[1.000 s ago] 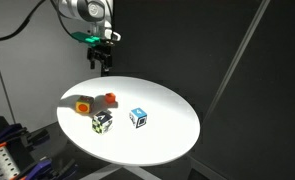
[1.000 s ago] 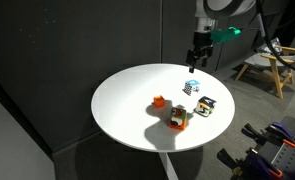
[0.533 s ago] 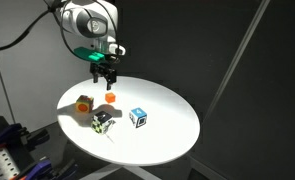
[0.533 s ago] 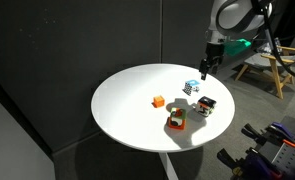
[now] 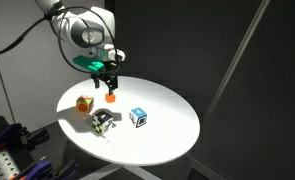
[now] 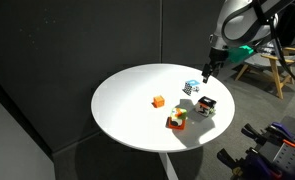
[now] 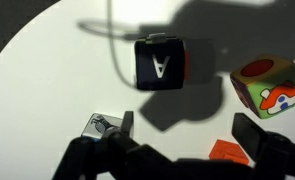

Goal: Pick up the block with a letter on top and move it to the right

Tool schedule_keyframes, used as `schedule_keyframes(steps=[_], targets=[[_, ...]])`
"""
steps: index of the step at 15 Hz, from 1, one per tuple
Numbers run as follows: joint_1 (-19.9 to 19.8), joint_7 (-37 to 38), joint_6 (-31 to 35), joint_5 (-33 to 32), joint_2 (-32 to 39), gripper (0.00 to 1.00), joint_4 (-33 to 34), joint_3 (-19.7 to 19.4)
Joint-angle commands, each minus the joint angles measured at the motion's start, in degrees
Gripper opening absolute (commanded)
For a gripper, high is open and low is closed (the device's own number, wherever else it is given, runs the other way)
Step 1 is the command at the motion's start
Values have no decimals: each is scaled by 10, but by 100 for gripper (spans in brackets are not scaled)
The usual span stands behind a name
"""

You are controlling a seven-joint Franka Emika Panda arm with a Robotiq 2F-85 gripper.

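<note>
One block with a letter on top [image 5: 102, 121] is sitting on the tabletop [image 5: 172, 140] near the yellow-and-red cube [image 5: 84, 102] and the blue-and-white cube [image 5: 138, 117], touching neither. We are seeing the gripper [image 5: 107, 86] hovering above the block with a letter on top, jaws wide and empty

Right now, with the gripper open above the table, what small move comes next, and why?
Probably a move down, to bring the gripper closer to the block with a letter on top. The gripper is open and hangs above that block, which is not yet between the fingers.
</note>
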Motion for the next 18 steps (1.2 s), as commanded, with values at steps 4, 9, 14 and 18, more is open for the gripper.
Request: schedule_keyframes(steps=[4, 9, 14, 18], targets=[[0, 0, -1, 0, 0, 100, 1, 0], [-4, -20, 29, 6, 7, 100, -16, -2], [-11, -33, 69, 10, 41, 100, -23, -5], [-19, -30, 93, 5, 80, 100, -16, -6]])
